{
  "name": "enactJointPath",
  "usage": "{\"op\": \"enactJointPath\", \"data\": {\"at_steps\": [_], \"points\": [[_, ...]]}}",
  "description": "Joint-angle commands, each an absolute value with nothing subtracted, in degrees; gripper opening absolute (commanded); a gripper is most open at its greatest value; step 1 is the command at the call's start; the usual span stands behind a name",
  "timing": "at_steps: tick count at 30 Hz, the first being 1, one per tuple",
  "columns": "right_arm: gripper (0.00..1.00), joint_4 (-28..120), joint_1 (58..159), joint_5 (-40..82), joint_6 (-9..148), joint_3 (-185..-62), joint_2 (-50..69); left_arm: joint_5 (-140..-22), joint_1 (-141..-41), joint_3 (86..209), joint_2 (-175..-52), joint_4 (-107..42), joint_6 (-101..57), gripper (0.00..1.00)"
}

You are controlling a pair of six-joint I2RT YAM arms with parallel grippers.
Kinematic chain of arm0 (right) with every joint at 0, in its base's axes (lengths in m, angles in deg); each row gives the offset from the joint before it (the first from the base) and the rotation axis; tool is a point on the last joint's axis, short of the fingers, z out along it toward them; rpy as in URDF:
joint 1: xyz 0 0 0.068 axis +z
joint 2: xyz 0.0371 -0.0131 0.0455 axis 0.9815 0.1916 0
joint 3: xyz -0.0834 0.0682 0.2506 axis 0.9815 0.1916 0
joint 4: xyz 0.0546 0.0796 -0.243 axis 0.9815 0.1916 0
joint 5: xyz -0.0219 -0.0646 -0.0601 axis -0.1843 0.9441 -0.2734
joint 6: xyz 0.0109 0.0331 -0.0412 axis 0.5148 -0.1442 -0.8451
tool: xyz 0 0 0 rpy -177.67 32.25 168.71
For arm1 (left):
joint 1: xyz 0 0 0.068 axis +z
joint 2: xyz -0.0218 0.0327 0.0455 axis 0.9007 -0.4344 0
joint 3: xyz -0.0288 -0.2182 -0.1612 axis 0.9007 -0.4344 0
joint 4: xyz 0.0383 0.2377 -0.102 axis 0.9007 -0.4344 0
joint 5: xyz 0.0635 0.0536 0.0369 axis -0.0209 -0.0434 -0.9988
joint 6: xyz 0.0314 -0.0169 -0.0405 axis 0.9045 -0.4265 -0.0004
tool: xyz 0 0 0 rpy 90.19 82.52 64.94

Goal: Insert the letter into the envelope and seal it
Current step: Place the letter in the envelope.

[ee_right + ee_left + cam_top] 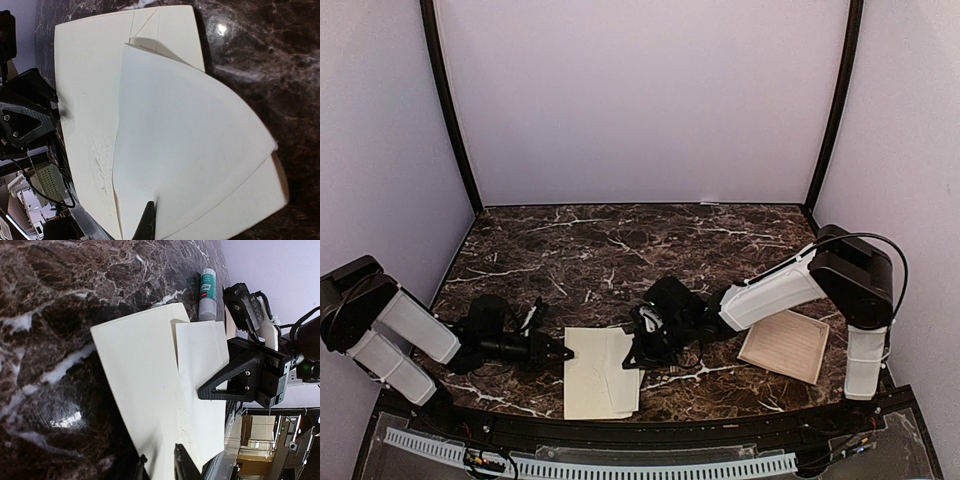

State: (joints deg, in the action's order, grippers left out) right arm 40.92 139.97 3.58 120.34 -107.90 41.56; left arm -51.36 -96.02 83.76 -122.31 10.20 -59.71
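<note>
Two arms reach low over the dark marble surface (pixel 620 245), whose far half runs open to the back wall. At the left, the left hand (pixel 563 353) has its fingers slightly parted astride the left edge of the cream envelope (pixel 592 388), not visibly pinching it. The envelope lies flat close to the surface's near edge, its pointed flap (pixel 190 145) open. The right hand (pixel 633 356) is closed on the white letter. A glue stick (pixel 207 287) lies just beyond, its green-and-white label too small to read. Farthest right, well apart, lies a bordered sheet (pixel 785 346), print illegible
</note>
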Motion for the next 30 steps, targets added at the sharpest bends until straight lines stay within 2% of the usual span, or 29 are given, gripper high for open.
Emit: {"op": "enactJointPath", "data": {"at_steps": [1,3,4,7,23,30], "points": [[0.0,41.9,140.5,4.6,119.2,-108.5,40.5,-52.4,-96.4,83.9,-120.1,10.3,-59.4,0.24],[0.0,42.7,140.4,5.1,119.1,-108.6,40.3,-52.6,-96.4,84.2,-120.3,10.3,-59.5,0.2],[0.0,43.1,140.4,5.3,119.0,-108.7,40.2,-52.7,-96.4,84.4,-120.5,10.4,-59.7,0.13],[0.0,44.7,140.5,6.2,119.0,-108.5,39.6,-53.2,-96.4,84.3,-120.8,10.5,-59.7,0.0],[0.0,47.0,141.9,5.8,120.7,-105.4,37.8,-53.1,-96.4,83.0,-121.7,14.3,-59.5,0.0],[0.0,45.5,141.8,3.2,119.8,-108.6,40.9,-50.5,-96.4,83.0,-122.3,15.6,-59.1,0.0]]}}
